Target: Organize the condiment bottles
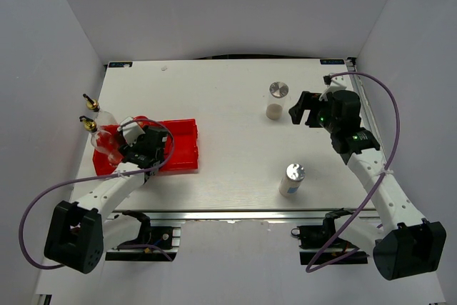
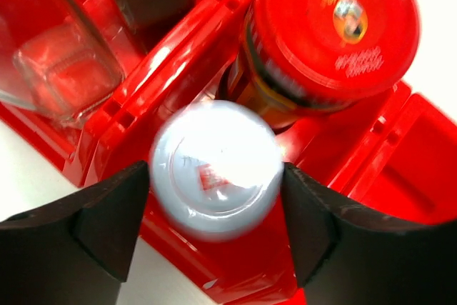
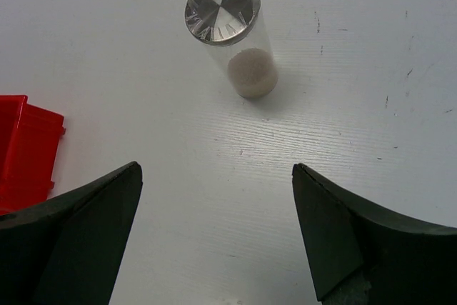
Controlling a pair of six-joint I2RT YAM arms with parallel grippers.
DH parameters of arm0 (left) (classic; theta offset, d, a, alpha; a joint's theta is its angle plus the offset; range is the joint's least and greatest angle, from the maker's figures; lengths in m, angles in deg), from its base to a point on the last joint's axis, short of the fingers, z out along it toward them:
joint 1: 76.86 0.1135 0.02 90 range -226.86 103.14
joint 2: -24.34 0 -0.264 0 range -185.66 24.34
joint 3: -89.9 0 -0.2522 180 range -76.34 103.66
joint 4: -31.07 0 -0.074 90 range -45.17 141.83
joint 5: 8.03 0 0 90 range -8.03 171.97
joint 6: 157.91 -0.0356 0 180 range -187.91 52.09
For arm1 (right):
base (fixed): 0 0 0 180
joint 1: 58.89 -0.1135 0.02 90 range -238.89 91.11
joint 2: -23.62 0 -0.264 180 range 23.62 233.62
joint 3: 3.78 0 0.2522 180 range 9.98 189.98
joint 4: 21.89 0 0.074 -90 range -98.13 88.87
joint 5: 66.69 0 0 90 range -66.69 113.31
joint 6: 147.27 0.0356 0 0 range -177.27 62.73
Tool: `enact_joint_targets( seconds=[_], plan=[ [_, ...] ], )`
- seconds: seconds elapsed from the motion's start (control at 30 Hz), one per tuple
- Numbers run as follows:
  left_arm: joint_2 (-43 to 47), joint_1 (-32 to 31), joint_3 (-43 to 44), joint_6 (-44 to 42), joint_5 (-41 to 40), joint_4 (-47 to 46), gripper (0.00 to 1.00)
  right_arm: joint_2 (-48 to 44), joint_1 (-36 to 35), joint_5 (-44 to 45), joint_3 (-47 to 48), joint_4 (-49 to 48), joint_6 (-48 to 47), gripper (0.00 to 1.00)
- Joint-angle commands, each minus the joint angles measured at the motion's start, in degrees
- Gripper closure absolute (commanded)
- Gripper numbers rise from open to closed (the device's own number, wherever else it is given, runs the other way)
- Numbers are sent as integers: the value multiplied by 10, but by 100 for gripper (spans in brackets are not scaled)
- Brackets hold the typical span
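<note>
My left gripper (image 1: 123, 136) is over the middle of the red divided tray (image 1: 182, 145). In the left wrist view it (image 2: 216, 208) is open around a white round container (image 2: 216, 169) with a small red mark, in a tray compartment. The red-capped dark jar (image 2: 332, 26) stands in the tray just beyond it. Two clear glass bottles with gold spouts (image 1: 95, 114) stand at the tray's left end; one shows in the left wrist view (image 2: 57, 62). My right gripper (image 1: 300, 113) is open and empty, next to a silver-lidded shaker (image 1: 277, 98), which also shows in the right wrist view (image 3: 233, 33). A second silver-lidded shaker (image 1: 292, 179) stands nearer the front.
The red tray's corner shows at the left edge of the right wrist view (image 3: 25, 149). White walls close in the table on the left, back and right. The table's metal rail runs along its front edge (image 1: 235, 213).
</note>
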Motion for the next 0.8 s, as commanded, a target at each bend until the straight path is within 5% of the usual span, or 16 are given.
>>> enact_joint_targets(
  seconds=[0.0,0.27,0.5,0.77],
  plan=[
    [10,5,9,-4,-8,-27,16,1,2,-1,27,-5,-8,10],
    [30,6,27,-6,2,3,2,9,1,-14,35,1,-21,11],
    [103,6,86,-22,31,87,2,46,-29,-24,69,1,-69,11],
    [169,6,154,-15,52,161,2,213,-39,51,179,11,-93,11]
  ],
)
